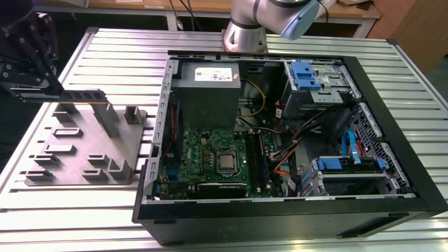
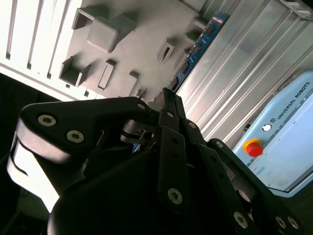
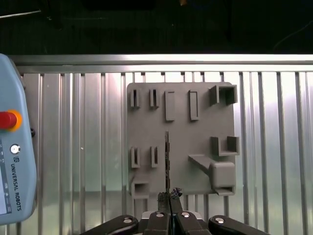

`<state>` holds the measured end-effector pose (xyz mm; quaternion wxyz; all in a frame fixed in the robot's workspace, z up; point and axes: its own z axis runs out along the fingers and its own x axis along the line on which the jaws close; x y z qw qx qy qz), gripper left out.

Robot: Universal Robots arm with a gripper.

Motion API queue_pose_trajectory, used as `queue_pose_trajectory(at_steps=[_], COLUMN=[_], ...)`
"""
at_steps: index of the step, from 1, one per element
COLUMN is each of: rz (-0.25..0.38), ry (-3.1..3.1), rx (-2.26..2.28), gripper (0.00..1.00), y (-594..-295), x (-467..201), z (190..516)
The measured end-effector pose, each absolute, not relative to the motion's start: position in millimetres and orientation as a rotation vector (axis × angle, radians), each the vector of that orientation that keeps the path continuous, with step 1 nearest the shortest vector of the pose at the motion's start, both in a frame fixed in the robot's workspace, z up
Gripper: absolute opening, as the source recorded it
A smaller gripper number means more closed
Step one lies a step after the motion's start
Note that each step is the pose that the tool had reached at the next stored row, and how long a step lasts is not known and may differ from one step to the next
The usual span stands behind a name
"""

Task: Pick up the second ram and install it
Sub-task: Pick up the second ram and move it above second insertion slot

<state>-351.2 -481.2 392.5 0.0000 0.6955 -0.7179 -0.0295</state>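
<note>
1. Exterior view first: at its left the gripper (image 1: 42, 93) has its jaws pressed on the second ram (image 1: 78, 95) near its middle. The strip hangs level in the air above the grey fixture (image 1: 84, 157), and we see no contact between them.
2. In the first wrist view the ram (image 3: 167, 161) is seen edge-on. It is a thin dark line that goes out from between the fingers (image 3: 161, 215) and over the fixture (image 3: 195, 142).
3. We judge the grip to be the first risk. Only the part near the middle is pinched and both ends are free, so a small knock against a post of the fixture could turn the strip in the jaws.
4. The open computer case (image 1: 280, 223) stands well apart, toward the exterior view's right. The long black slots (image 1: 260, 157) lie beside the green motherboard (image 1: 210, 152), with loose cables (image 1: 294, 142) near them. We think a tilted strip could miss the slot, or catch a cable or the case wall.
5. The ram is flat, stiff and narrow, with a row of black chips, and in the second wrist view its face (image 2: 195, 49) looks blue.
6. The fixture is matte grey plastic, blocky, with pockets and upright posts. The table (image 1: 126, 42) is ribbed, shiny aluminium, and a dropped board could slide on it.
</note>
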Motion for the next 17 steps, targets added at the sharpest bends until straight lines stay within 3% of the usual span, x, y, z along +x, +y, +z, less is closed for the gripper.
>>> queue_pose_trajectory(at_steps=[17], rz=[-0.093], ry=[-2.255], rx=[2.185], gripper=[0.08], y=[-481], x=[-304], z=[392])
